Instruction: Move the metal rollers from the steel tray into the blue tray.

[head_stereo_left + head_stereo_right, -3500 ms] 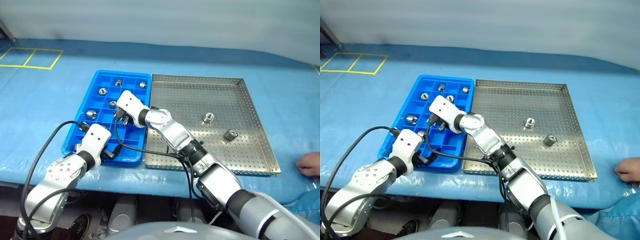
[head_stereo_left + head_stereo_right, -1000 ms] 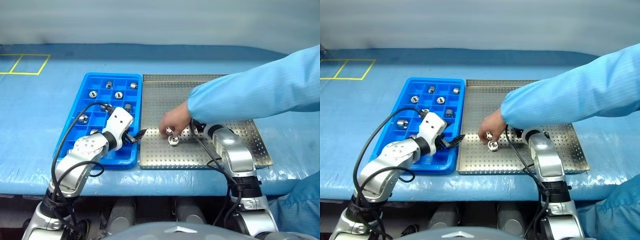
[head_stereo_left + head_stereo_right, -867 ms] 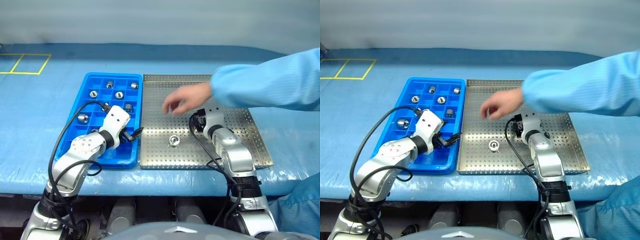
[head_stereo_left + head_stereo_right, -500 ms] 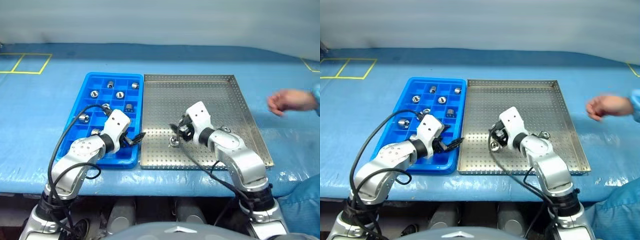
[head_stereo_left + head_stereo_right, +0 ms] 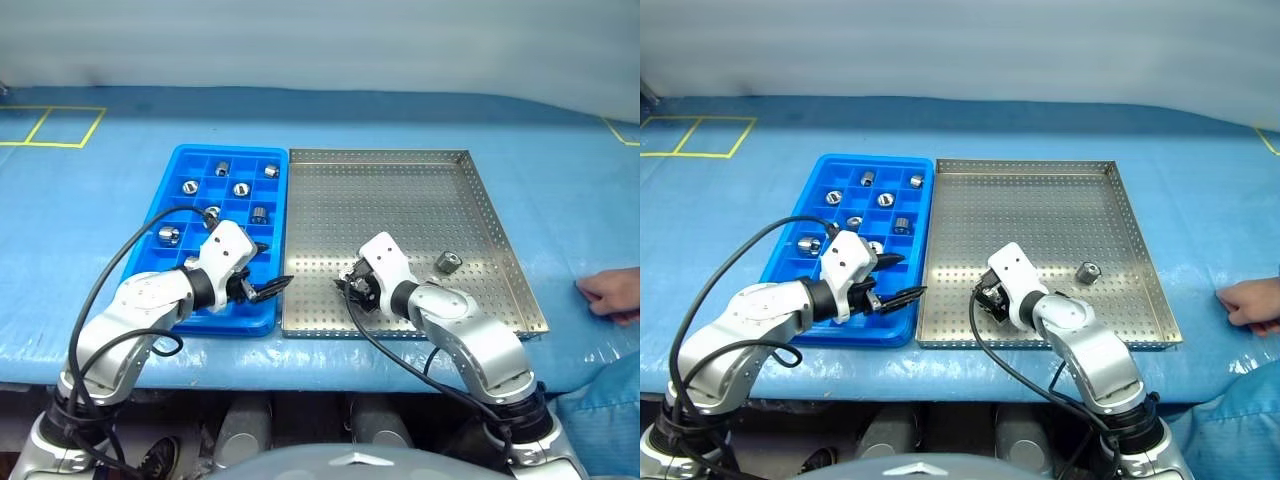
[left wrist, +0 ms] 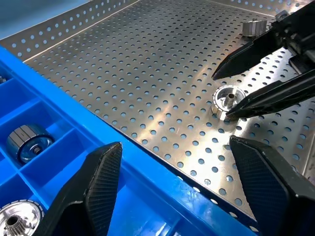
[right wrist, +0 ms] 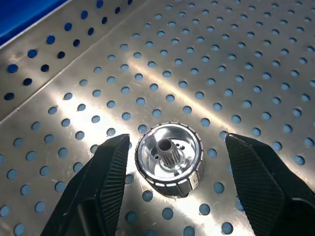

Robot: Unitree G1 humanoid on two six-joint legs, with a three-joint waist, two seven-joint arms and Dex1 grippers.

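A metal roller [image 7: 170, 160] lies on the steel tray [image 5: 400, 190] between the right gripper [image 7: 172, 177]'s spread fingers, apparently untouched; the left gripper [image 6: 172, 191] is open too.

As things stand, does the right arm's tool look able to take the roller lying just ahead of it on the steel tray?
Probably yes. The right tool is open, one finger on each side of the roller, which lies apart from them on the steel tray with nothing in between.
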